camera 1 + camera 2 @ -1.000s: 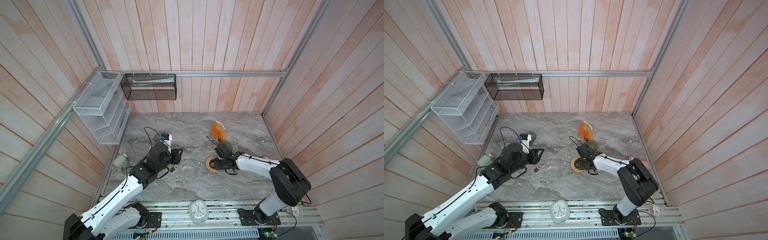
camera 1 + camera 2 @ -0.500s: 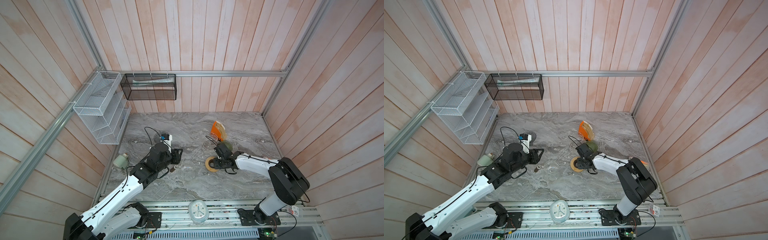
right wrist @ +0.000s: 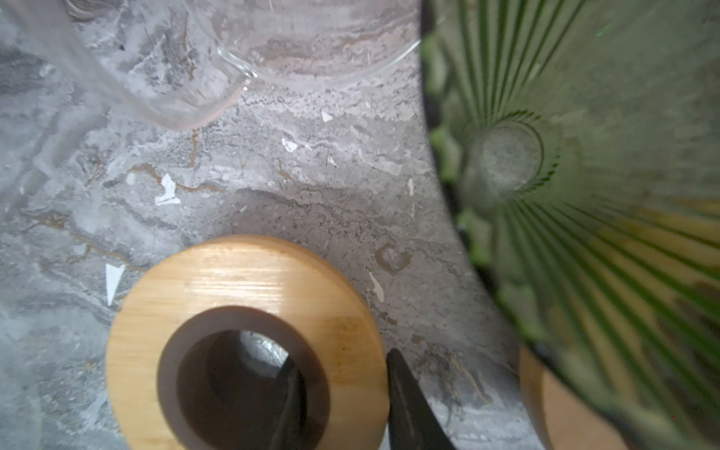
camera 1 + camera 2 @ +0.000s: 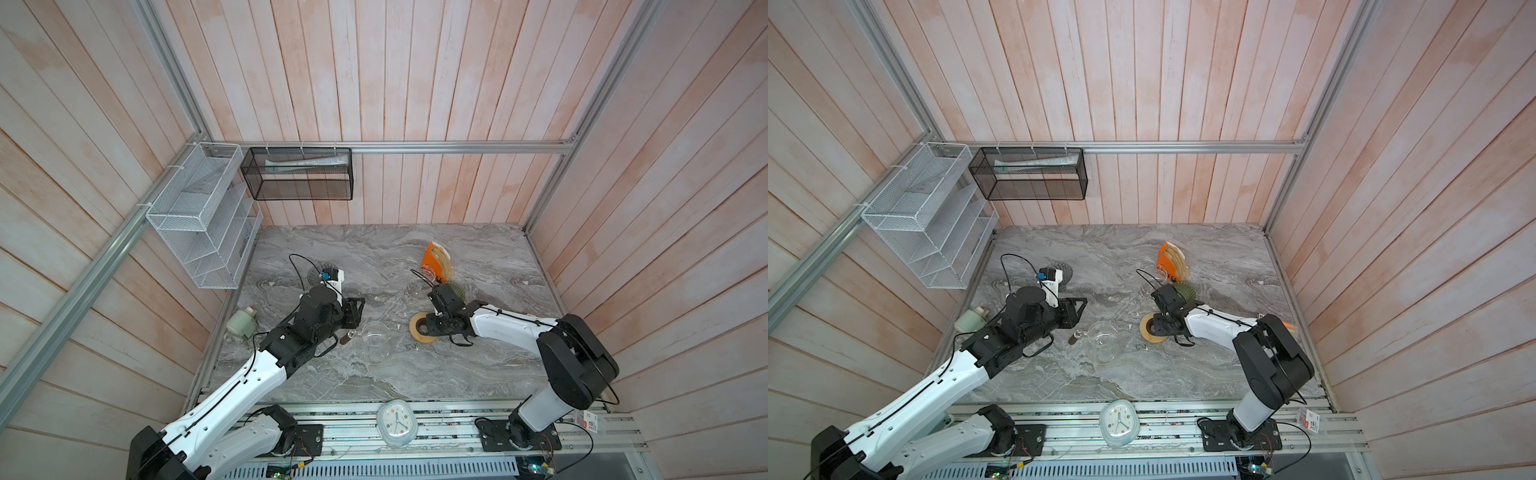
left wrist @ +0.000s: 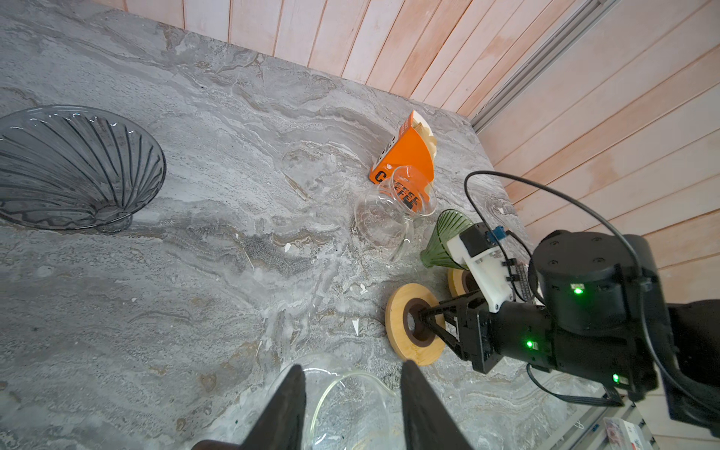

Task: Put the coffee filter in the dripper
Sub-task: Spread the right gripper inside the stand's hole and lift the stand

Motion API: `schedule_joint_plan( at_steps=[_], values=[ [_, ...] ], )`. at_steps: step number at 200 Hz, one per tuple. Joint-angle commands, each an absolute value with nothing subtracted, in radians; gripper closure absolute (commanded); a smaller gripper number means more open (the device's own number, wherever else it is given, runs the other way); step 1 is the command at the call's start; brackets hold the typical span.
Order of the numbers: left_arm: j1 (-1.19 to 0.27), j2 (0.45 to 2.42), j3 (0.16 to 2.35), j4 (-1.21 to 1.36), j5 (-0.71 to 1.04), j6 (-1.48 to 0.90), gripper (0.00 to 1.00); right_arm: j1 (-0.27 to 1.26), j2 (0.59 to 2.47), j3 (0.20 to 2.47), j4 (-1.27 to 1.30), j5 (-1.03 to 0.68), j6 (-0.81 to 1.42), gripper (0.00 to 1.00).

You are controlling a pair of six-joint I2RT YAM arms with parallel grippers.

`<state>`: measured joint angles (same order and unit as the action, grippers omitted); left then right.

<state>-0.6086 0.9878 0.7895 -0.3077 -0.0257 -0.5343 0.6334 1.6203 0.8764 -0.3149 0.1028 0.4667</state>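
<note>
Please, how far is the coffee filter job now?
Done: nothing visible; the filters stand in their orange pack, and the green dripper is empty. In hand: the jaws of the right gripper straddle the rim of a wooden ring, not a filter; the left gripper is open over a glass jug. Left: take one filter and seat it in the dripper.

This was a robotics lab test cell rather than a home: plank walls [image 4: 374,83] boxed by an aluminium frame [image 4: 457,147] around a marble-patterned tabletop [image 4: 374,374]. Robot arms [image 4: 232,386] were bolted to a slotted rail [image 4: 449,424] along its front edge. A white wire rack [image 4: 195,216] and a black mesh basket [image 4: 299,178] hung from the frame.
</note>
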Motion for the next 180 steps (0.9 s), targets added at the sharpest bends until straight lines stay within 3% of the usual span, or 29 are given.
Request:
schedule_joint_plan(
  at_steps=[1, 111, 180],
  values=[
    [-0.603, 0.978, 0.781, -0.330, -0.040, -0.514, 0.57, 0.629, 1.596, 0.910, -0.347, 0.105, 0.459, 0.84],
    [-0.603, 0.973, 0.847, -0.471, -0.065, -0.495, 0.57, 0.663, 1.342, 1.036, -0.600, 0.021, 0.421, 0.86],
    [-0.603, 0.965, 0.930, -0.642, -0.088, -0.506, 0.57, 0.812, 1.457, 1.295, -0.691, -0.026, 0.357, 0.86]
  ],
)
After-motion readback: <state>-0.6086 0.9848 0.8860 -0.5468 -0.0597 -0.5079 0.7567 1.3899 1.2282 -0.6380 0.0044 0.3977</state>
